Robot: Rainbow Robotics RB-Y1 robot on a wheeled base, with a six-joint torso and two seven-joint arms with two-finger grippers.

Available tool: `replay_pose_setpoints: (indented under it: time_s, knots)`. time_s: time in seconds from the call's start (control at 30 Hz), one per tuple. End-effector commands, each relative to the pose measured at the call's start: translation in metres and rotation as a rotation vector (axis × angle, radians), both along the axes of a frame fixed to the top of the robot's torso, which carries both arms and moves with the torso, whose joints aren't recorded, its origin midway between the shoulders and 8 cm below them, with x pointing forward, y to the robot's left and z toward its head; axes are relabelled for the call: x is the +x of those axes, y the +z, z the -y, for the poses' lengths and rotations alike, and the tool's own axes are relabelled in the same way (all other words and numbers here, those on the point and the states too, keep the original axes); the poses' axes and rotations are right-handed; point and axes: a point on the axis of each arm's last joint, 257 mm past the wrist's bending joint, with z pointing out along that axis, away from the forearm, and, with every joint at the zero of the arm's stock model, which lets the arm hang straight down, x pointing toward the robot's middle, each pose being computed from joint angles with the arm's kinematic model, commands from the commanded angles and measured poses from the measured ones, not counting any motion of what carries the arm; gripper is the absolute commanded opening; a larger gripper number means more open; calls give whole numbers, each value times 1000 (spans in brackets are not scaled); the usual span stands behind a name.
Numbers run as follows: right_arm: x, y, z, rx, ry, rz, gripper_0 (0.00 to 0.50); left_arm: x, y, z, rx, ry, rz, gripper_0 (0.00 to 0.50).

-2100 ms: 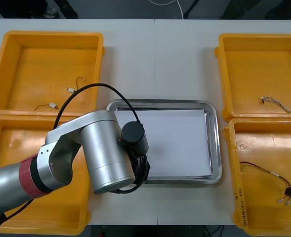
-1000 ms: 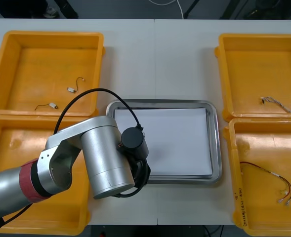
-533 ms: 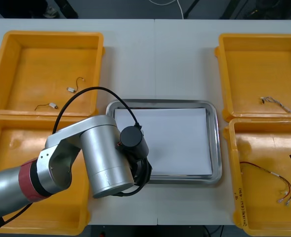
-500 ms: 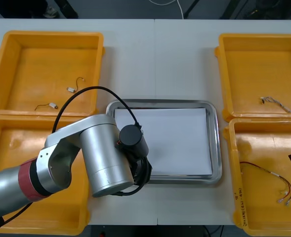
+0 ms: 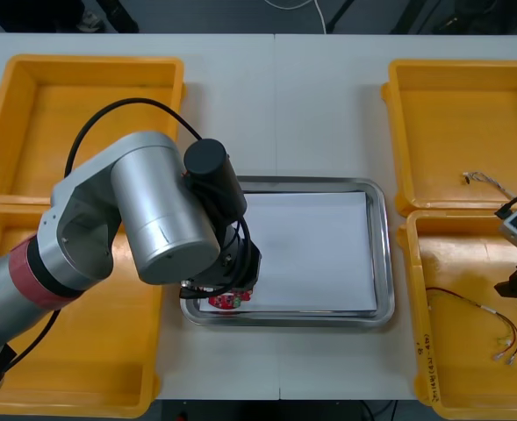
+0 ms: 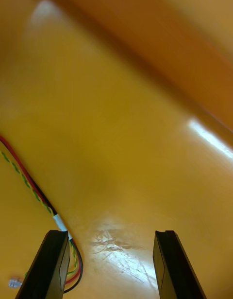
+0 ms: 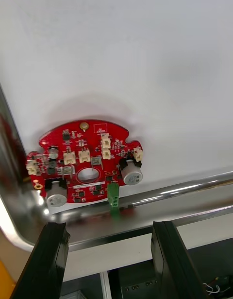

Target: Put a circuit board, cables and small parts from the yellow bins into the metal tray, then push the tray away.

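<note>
At the near right, we see the right gripper [image 6: 109,233] low over the floor of the near right yellow plastic bin [image 5: 469,368]. Its black fingers are spread wide and hold nothing, and the thin red and yellow cable [image 6: 29,186] runs just beside one finger. To the left, mid-way across the light table [image 5: 276,114], the left gripper [image 7: 109,226] hangs over the near left corner of the shiny metal tray [image 5: 385,263], also spread wide and empty. The round red circuit board [image 7: 85,163] lies flat on the tray's white inside in that corner, close against the rim. Farther off, a twisted blue and white cable [image 5: 488,182] rests in the far right yellow bin [image 5: 460,88].
</note>
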Motion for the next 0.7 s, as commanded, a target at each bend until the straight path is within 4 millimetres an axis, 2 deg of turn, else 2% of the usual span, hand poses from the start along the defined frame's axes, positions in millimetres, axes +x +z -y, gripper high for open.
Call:
replay_pose_setpoints:
  time_s: [0.03,0.37,0.43,0.53,0.7]
  knots:
    - [-14,-17,1,-48,60,-29,500,24,51,-5,-46,62,69,500]
    - [-24,-36,-4,-49,66,-38,500,45,95,-47,-29,130,80,500]
    - [-24,-39,-4,-54,69,-32,500,50,106,-50,-48,135,80,500]
    - [-26,-46,-8,-54,73,-28,500,63,128,-59,-74,135,96,500]
    - [-27,-53,-16,-48,82,-27,500,78,147,-77,-99,135,119,500]
